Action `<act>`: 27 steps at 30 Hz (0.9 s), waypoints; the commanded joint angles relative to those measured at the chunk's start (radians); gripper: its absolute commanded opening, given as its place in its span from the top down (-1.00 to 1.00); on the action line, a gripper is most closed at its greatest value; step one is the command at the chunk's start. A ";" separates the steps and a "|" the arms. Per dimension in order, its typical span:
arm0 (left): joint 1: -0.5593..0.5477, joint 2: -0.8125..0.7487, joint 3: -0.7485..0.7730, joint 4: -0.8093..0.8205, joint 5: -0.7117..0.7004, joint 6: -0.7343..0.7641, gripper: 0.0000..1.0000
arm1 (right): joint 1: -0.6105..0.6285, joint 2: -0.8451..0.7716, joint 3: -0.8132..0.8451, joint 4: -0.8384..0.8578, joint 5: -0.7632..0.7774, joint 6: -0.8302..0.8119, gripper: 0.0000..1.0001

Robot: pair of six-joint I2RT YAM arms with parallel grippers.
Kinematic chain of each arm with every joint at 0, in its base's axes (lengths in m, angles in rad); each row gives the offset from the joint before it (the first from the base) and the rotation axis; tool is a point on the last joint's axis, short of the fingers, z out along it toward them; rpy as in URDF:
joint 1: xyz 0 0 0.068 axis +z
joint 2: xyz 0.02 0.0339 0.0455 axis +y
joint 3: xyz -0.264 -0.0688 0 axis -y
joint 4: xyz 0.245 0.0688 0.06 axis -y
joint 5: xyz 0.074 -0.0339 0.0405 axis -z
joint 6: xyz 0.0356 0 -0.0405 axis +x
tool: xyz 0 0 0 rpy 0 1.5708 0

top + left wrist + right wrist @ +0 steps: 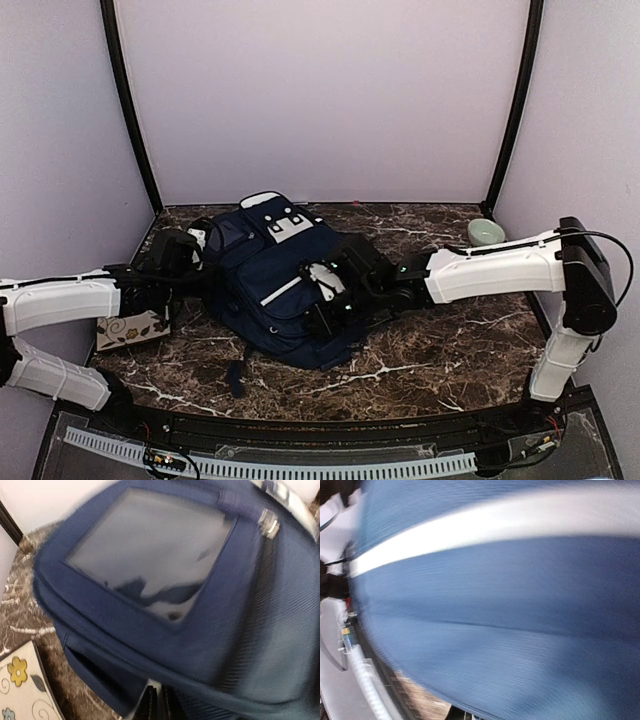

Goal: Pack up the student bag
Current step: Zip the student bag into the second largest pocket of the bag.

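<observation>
Starting at six o'clock in the overhead view: a white ribbed cable track along the near edge of the dark, white-veined table. Out at eight o'clock, flat on the stone, a pale card printed with flowers and swirls, just beside the left arm and apart from the bag. Dead centre, the navy bag, lying slanted with its front pockets up, top end toward twelve o'clock, a black strap trailing off its lower edge toward six. Reaching in from nine o'clock, the left gripper against the bag's left flank. Seen from its own wrist camera, dark fingers pressed together at the bottom edge, right under a fold of navy cloth and below a glossy grey panel; cannot tell whether pinching cloth or nothing. Coming in from three o'clock, the right gripper down on the front of the bag, near a white stripe. Jaws closed, though hidden from overhead and lost in blur on its own camera, filled with blue cloth and a pale band; cannot tell whether gripping anything. Farther back at two o'clock, a small pale green bowl by the rear corner, well apart from the bag. Beyond, plain pale walls.
</observation>
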State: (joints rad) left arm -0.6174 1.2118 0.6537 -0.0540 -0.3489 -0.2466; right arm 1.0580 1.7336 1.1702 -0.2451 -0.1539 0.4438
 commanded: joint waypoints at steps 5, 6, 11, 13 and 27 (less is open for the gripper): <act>-0.133 -0.232 0.036 0.224 0.219 0.291 0.47 | 0.050 0.034 0.076 0.032 -0.088 0.107 1.00; -0.188 -0.251 0.023 0.224 0.247 0.366 0.37 | 0.038 0.029 0.059 0.033 -0.090 0.118 1.00; -0.443 -0.237 -0.007 0.099 0.376 0.635 -0.04 | -0.003 -0.001 -0.009 0.065 -0.141 0.171 1.00; -0.508 -0.163 -0.001 0.060 0.327 0.707 -0.07 | -0.006 -0.010 -0.011 0.074 -0.144 0.177 1.00; -0.542 0.179 0.088 0.131 -0.162 0.890 0.12 | -0.017 -0.048 -0.059 0.059 -0.098 0.188 1.00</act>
State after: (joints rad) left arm -1.1748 1.3766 0.7212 0.0254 -0.3256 0.5846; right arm 1.0523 1.7378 1.1458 -0.1482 -0.2871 0.6224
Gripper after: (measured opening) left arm 0.479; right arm 0.024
